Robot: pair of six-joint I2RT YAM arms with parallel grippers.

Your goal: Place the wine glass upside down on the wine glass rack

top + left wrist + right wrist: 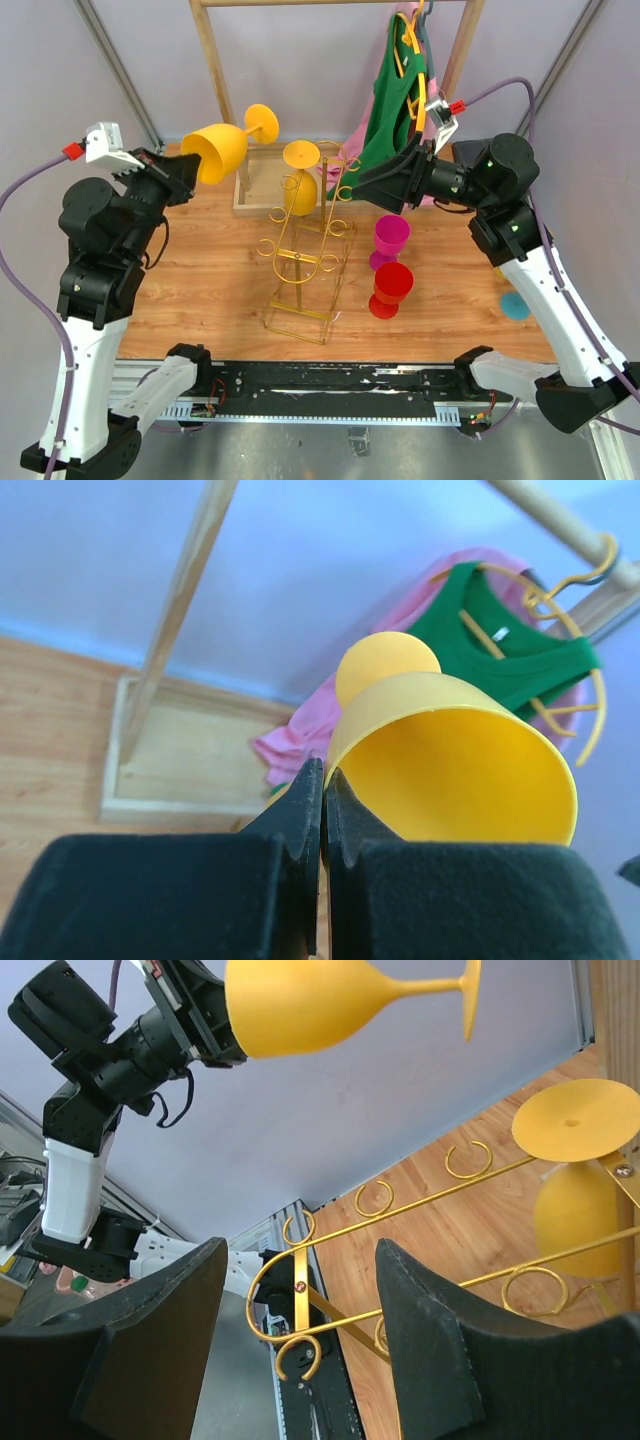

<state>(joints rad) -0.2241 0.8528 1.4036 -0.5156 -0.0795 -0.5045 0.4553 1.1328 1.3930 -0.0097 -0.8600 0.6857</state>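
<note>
- The left gripper [186,166] clamps its fingers on the rim of the yellow wine glass [216,150], and we see the thin wall pinched between the two black pads in the left wrist view.
- The glass lies on its side in the air, up and to the left of the wine glass rack [300,255], with its foot pointing toward the rack's far end and nothing under it.
- The right gripper [362,186] hangs spread wide and empty just right of the rack's upper arms, aimed at them.
- On the rack, a second yellow glass [299,192] hangs foot-up near the far end; the nearer loops look free.
- Right of the rack, a magenta glass [390,236] and a red glass [392,286] stand on the table.
- We judge this the carry stage: glass lifted, not yet over the rack.
- The next move calls for handing the glass over to the open right gripper, steering around the hanging glass.
</note>
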